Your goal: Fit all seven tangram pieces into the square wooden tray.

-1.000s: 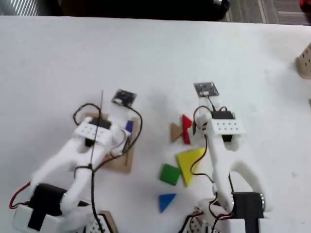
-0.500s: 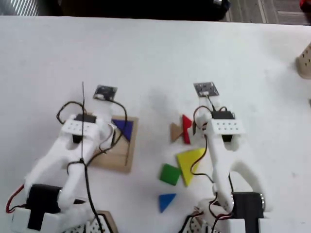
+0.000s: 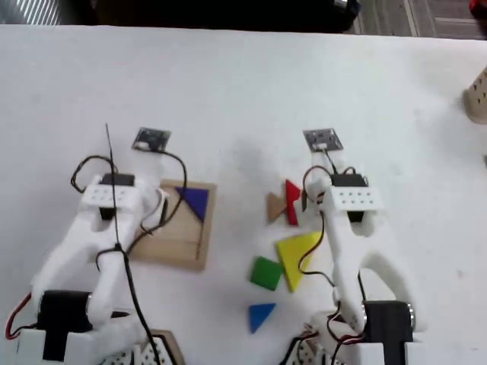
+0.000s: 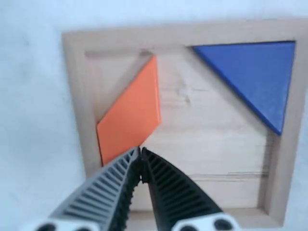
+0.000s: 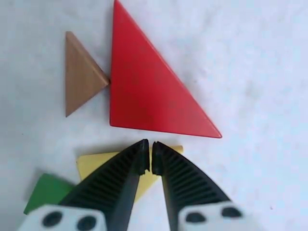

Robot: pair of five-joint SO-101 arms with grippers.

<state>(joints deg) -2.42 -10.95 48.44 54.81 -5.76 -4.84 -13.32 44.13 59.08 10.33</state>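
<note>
The square wooden tray point(image 3: 179, 254) lies at the left, with a dark blue triangle point(image 3: 195, 201) in its far right corner. In the left wrist view an orange parallelogram point(image 4: 130, 113) lies inside the tray point(image 4: 72, 96) opposite the blue triangle point(image 4: 255, 79). My left gripper point(image 4: 140, 153) is shut and empty, its tips at the orange piece's near edge. My right gripper point(image 5: 148, 144) is also shut and empty, above the yellow triangle point(image 5: 96, 163) and just short of the red triangle point(image 5: 149, 96). A brown triangle point(image 5: 79, 74) touches the red one.
Loose on the table between the arms lie the red triangle point(image 3: 292, 201), brown triangle point(image 3: 274, 207), yellow triangle point(image 3: 297, 255), green square point(image 3: 265, 273) and a small blue triangle point(image 3: 260, 314). A perforated wooden block point(image 3: 475, 95) stands at the right edge.
The left arm has swung to the left over the tray, uncovering the dark blue triangle and most of the tray. The right arm has kept still.
</note>
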